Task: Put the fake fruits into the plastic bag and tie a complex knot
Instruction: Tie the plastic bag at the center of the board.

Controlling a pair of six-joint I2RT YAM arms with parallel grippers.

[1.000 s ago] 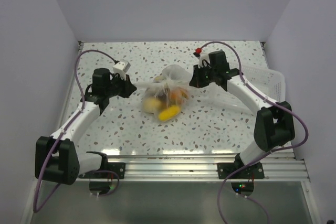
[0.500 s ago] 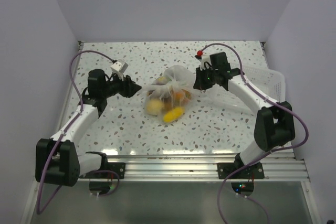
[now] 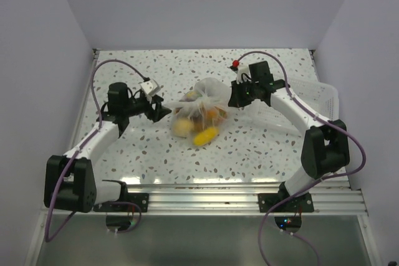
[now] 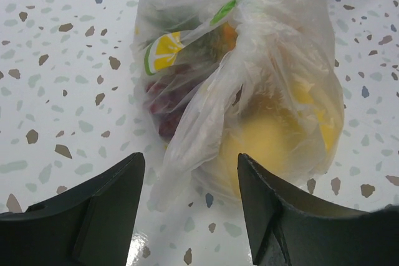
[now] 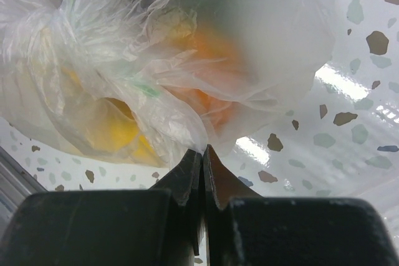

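Note:
The plastic bag (image 3: 201,111) lies mid-table with the fake fruits inside: a yellow one (image 3: 206,134), a paler yellow one (image 3: 182,126) and an orange one (image 3: 216,114). In the left wrist view a dark reddish fruit (image 4: 165,101) shows through the film, and the bag's neck is bunched into a knot (image 4: 247,9) at the top. My left gripper (image 3: 164,111) stands open just left of the bag. A loose plastic tail (image 4: 187,135) hangs between its fingers (image 4: 93,216), untouched. My right gripper (image 5: 202,151) is shut on a pinch of the bag's film (image 5: 187,60) at its right side.
A white slotted tray (image 3: 319,99) stands at the right edge, under the right arm. The walls of the enclosure close in at the back and on both sides. The aluminium rail (image 3: 206,194) with the arm bases runs along the near edge.
My left gripper has opened and let go of the bag's tail, edging right towards the bag. The bag shifted slightly right. The right gripper stayed shut on the film.

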